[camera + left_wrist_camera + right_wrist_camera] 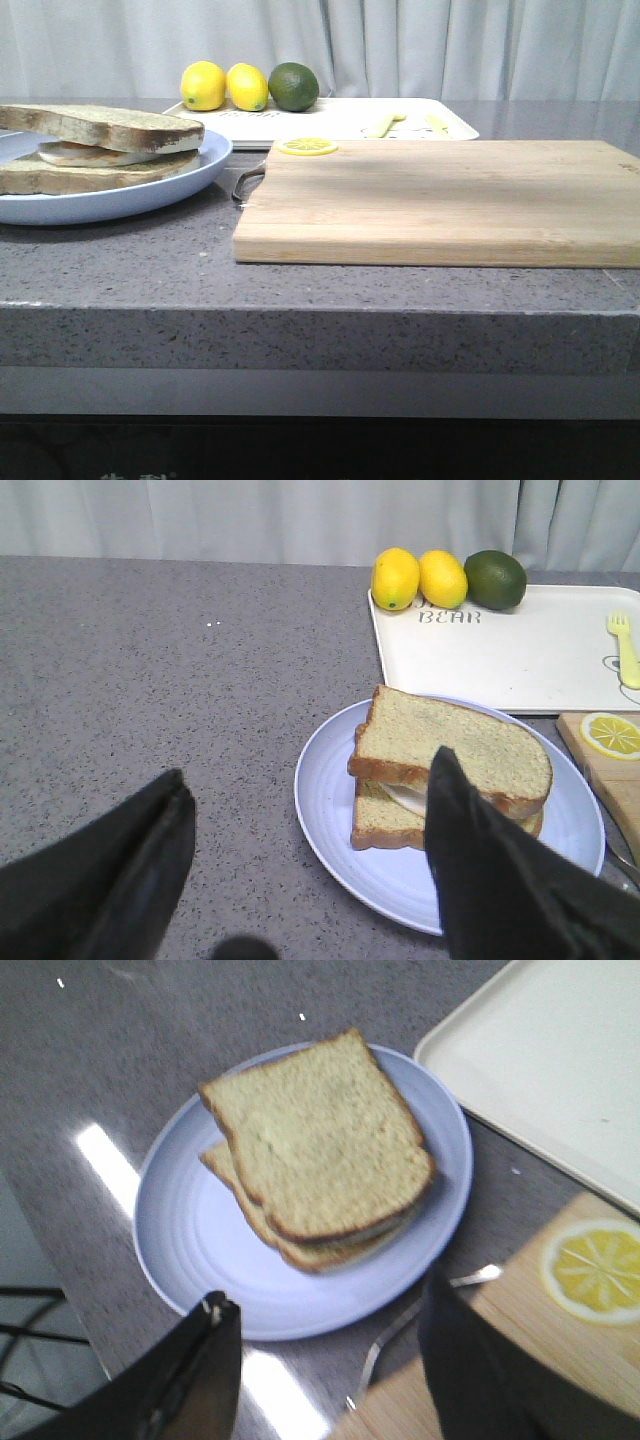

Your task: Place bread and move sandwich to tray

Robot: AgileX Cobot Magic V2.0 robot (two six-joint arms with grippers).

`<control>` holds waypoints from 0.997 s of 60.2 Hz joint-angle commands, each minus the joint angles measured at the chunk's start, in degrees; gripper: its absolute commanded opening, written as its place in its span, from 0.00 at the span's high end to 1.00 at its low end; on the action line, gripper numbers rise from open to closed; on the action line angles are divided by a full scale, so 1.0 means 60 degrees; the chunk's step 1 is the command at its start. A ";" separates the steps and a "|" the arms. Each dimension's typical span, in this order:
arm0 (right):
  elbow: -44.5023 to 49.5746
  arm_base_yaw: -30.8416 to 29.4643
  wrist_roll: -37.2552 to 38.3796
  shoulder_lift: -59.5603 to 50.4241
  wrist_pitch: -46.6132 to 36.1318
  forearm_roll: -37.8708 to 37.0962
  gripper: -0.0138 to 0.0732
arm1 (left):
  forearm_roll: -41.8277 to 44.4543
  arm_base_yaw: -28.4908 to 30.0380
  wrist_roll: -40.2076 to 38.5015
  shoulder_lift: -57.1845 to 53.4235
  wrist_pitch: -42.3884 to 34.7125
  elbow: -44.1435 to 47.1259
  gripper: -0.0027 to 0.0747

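The sandwich point(95, 150) sits on a light blue plate point(150, 192) at the left of the counter. Its top is the plain bread point(115, 124) slice, lying over a white fried egg and a lower slice. The white tray point(330, 118) stands behind it. In the left wrist view my left gripper point(308, 765) hangs open over the counter and the plate's point(330, 790) near rim, the bread point(450, 742) just beyond. My right gripper point(330, 1295) is open above the plate's point(190, 1220) edge, near the bread point(315, 1140). Neither gripper shows in the front view.
A wooden cutting board point(430, 200) with a metal handle lies right of the plate, a lemon slice point(307, 147) on its far corner. Two lemons point(203, 85) and a lime point(293, 86) stand at the tray's back edge. A yellow fork point(625, 650) lies on the tray point(500, 660).
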 commanded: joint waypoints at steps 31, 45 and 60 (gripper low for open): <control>0.2237 0.0357 0.2435 -0.5553 0.0446 -0.4852 0.36 | -0.0083 -0.0002 -0.0061 0.0286 -0.0510 -0.0325 0.34; 0.4979 0.0357 0.2435 -0.7817 -0.1174 -0.4852 0.36 | -0.0066 -0.0002 -0.0061 0.0718 -0.0510 -0.0325 0.34; 0.6738 0.0357 0.2435 -0.9573 -0.1898 -0.4852 0.36 | 0.0090 -0.0002 0.0003 0.1439 -0.0466 -0.0351 0.34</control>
